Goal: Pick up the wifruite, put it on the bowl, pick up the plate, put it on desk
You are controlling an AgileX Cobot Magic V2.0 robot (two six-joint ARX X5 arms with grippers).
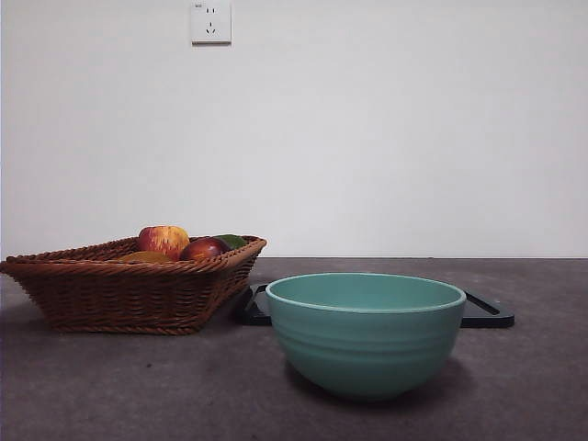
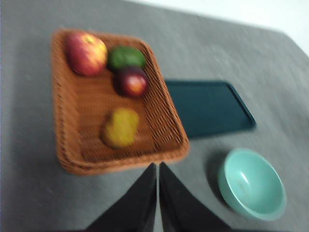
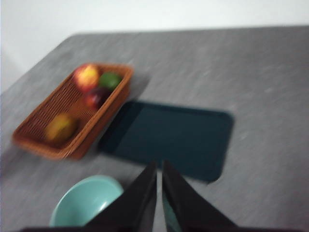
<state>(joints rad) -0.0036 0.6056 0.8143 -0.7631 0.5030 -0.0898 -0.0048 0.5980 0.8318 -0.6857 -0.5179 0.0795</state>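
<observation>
We see the wifruite point(image 2: 119, 127) lying in the wicker basket point(image 2: 72, 145), apart from the apple point(image 2: 86, 53); its long axis is unclear. Both our left gripper point(image 2: 158, 193) and right gripper point(image 3: 159, 193) hang closed, empty, above the desk point(image 1: 92, 386), near the bowl point(image 1: 366, 340) and dark tray point(image 3: 174, 137).

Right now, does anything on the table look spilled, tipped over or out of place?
Nothing stands out. The bowl sits upright and empty on the desk. The wifruite lies in the wicker basket with the other fruit, and the dark tray lies flat beside the basket. Both grippers are shut, holding nothing.
</observation>
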